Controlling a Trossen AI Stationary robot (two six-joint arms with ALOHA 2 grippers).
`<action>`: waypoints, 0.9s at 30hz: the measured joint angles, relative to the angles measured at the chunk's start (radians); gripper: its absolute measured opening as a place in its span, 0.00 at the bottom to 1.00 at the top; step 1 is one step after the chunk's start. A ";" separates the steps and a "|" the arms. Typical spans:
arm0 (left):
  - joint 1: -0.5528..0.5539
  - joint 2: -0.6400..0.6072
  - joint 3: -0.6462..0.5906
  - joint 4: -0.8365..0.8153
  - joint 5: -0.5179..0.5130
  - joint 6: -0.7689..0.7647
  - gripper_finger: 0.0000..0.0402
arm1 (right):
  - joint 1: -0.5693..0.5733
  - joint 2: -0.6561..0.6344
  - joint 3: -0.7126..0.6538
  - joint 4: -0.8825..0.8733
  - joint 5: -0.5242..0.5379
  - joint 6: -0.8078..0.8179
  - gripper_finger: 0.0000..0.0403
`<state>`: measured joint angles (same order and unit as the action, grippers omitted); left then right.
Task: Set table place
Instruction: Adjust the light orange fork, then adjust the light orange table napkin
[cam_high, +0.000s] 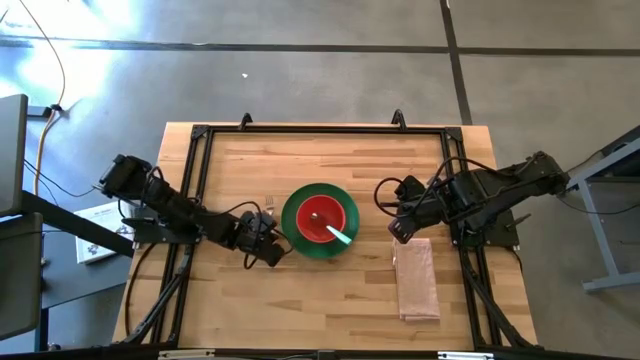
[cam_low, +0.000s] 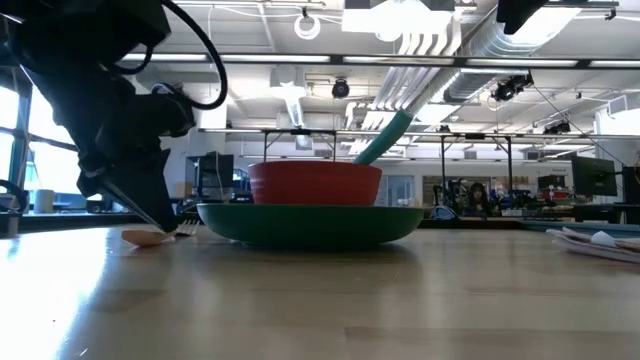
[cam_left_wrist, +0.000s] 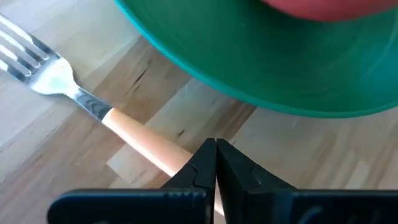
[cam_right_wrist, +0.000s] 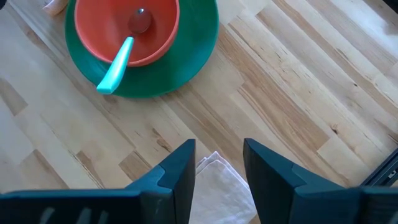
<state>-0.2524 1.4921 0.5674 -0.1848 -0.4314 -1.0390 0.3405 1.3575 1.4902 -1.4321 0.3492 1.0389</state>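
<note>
A round green plate lies mid-table with a red bowl on it. A teal-handled spoon leans in the bowl, handle over the rim. An orange-handled fork lies flat on the table to the left of the plate, tines toward the far edge. My left gripper is shut, its tips down at the fork's handle. My right gripper is open and empty above the far end of a folded pinkish napkin, which lies flat to the right of the plate. My left gripper meets the fork's orange handle near its free end with shut fingertips, slanting down from the table's left. The handle runs under the tips, which hide the place of contact; pressing or only touching, I cannot tell. The fork lies flat on the table.
Black rails run along the table's sides and far edge. Bare wood lies near the front edge and behind the plate. A person shows far off in the room in the low view.
</note>
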 joint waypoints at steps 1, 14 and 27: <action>0.005 0.001 -0.001 0.003 0.011 0.011 0.00 | 0.000 0.000 0.000 0.000 0.000 0.000 0.31; 0.017 0.016 0.004 0.005 0.083 0.039 0.00 | 0.000 0.000 0.000 0.000 0.000 -0.008 0.31; 0.017 0.015 0.289 -0.261 0.034 0.266 0.00 | 0.008 0.005 0.000 -0.014 -0.063 0.036 0.26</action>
<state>-0.2356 1.5074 0.8562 -0.4456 -0.3972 -0.7735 0.3484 1.3621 1.4902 -1.4459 0.2861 1.0751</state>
